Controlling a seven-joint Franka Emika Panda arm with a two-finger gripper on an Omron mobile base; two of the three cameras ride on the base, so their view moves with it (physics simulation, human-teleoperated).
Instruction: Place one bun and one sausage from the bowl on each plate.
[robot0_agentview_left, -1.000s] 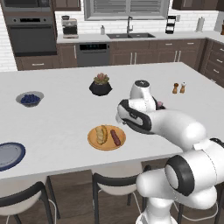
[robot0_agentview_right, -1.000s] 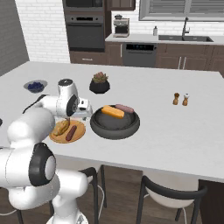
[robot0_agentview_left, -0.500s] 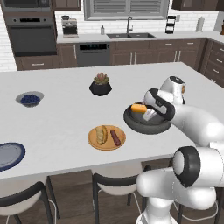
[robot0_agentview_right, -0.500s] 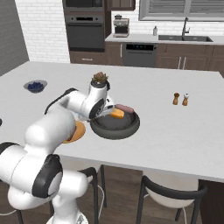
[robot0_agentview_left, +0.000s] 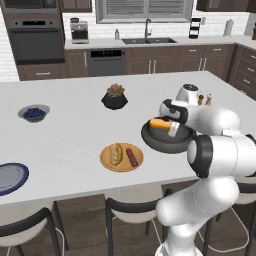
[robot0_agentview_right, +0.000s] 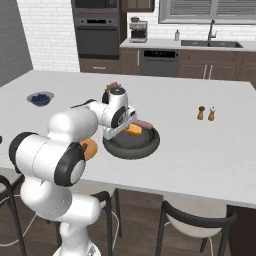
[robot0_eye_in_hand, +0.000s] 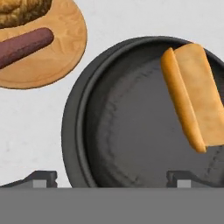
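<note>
Dark blue round plate with paler centre (robot0_agentview_left: 10, 177) at counter's left edge, bare. Round orange-tan plate (robot0_agentview_left: 121, 157) carries one bun (robot0_agentview_left: 116, 153) and one dark red sausage (robot0_agentview_left: 131, 156). Just right of it, wide dark grey bowl (robot0_agentview_left: 167, 140) holds a golden bun (robot0_eye_in_hand: 193, 97). Two-finger gripper (robot0_eye_in_hand: 111, 179) above bowl, jaws spread wide, nothing between them.

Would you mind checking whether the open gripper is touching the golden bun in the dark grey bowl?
Apart. In the hand view, the gripper has its fingertips spread wide, with bare bowl floor between them and the bun.
</note>
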